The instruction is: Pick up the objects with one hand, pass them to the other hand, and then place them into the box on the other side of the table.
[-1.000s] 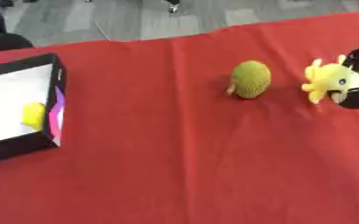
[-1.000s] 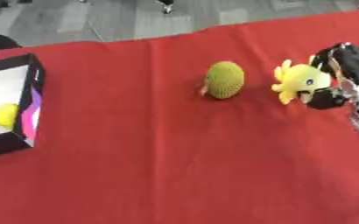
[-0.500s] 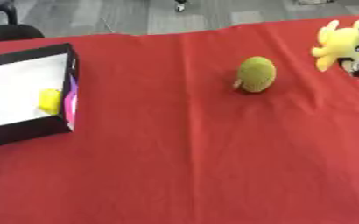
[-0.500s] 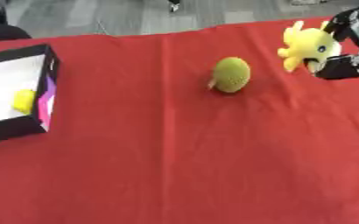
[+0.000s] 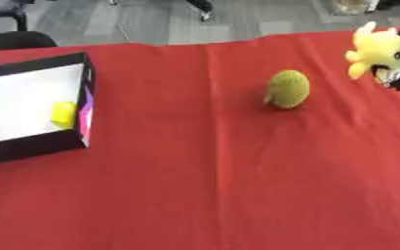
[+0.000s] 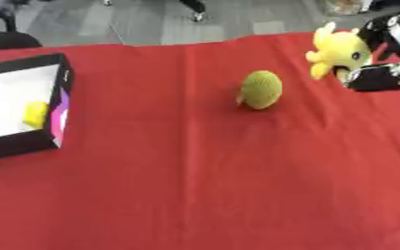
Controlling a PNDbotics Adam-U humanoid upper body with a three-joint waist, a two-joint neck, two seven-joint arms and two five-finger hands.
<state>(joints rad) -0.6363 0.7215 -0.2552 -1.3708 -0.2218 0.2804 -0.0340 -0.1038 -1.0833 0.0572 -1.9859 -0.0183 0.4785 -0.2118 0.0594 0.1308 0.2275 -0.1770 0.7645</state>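
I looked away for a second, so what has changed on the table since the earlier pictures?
The right hand, curled round the yellow plush toy, has raised it off the red cloth. The camera also shifted. The green ball stays on the cloth, and the small yellow thing stays in the box.

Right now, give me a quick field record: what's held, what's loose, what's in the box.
right hand: curled around the yellow plush toy, at the table's right side
left hand: not in view
green round object: loose on the red tablecloth, untouched
box: at the left side, white floor
in box: a small yellow object
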